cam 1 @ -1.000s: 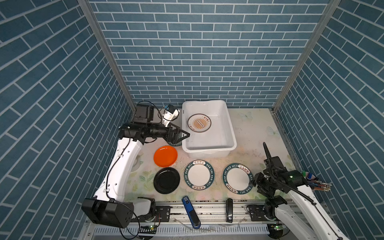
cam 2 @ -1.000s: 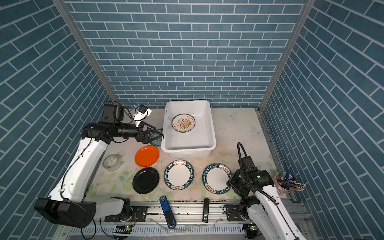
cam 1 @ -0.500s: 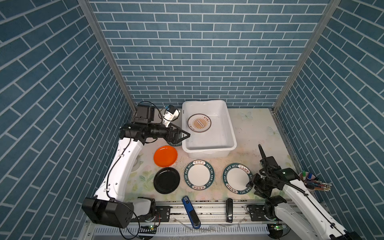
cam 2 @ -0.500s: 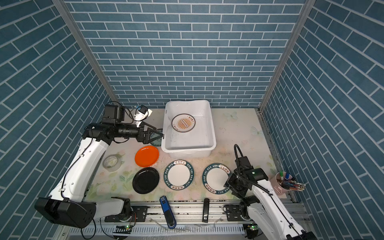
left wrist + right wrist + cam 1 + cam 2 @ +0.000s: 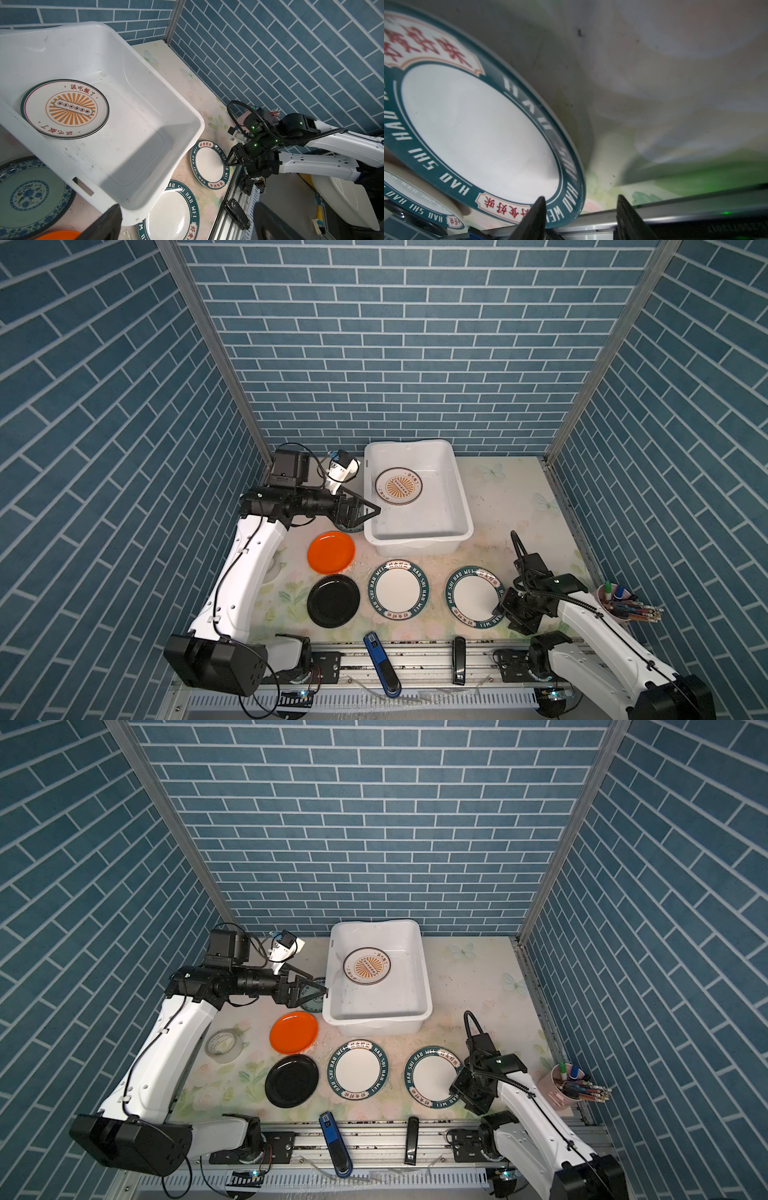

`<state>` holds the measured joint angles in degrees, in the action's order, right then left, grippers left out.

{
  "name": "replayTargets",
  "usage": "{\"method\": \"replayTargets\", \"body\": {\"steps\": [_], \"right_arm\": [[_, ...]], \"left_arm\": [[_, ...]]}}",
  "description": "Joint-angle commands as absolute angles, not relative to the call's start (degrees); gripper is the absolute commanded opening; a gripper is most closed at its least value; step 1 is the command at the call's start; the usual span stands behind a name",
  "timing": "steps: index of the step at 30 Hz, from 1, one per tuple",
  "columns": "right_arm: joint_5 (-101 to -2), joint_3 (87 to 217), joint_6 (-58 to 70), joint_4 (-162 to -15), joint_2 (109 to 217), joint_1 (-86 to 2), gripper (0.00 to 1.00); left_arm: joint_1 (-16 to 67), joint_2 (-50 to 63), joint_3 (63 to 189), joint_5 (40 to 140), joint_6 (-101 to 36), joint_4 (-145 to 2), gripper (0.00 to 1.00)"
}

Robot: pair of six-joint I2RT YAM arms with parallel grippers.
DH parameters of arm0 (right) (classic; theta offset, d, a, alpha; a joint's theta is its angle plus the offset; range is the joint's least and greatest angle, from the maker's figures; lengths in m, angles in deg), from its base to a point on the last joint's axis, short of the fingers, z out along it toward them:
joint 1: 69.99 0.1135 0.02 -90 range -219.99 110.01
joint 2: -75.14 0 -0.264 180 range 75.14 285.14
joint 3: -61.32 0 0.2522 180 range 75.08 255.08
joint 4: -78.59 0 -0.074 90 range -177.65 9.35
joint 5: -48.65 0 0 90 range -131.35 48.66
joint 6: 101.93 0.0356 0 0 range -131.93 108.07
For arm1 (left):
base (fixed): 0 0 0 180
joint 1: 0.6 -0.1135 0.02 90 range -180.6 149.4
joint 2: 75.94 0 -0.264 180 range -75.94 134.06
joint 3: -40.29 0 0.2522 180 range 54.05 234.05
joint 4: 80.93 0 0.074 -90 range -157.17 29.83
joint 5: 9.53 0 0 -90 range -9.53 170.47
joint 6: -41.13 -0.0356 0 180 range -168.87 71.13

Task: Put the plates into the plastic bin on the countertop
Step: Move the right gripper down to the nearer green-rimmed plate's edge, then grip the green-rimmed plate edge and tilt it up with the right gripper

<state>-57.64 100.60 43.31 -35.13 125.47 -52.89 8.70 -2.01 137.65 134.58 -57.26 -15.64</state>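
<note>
Sitting side by side, 2 white plates show dark-teal lettered rims.

the counter is pale cream, printed with faded flowers, leaves and butterflies, and scuffed. a white plastic bin stands on it toward the back, near the middle. just left of the bin lies a teal patterned plate; in both top views it is partly hidden. in front of that lies an orange plate, and nearer the front edge a black plate. right of the black plate, side by side and apart, lie the middle lettered plate and the right lettered plate. a tape roll sits at the far left.
</note>
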Motion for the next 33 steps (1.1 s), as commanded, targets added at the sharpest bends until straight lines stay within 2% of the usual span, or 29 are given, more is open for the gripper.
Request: {"method": "replayTargets", "body": {"steps": [1, 33], "right_arm": [[-56.72, 99.89, 44.38, -37.37, 126.15, -53.29, 0.54], [-58.94, 86.37, 53.44, -50.27, 111.62, -54.44, 0.33]], "left_arm": [[8.98, -2.47, 137.43, 135.32, -57.31, -16.19, 1.00], [8.93, -1.76, 137.11, 135.34, -55.89, -17.32, 1.00]]}}
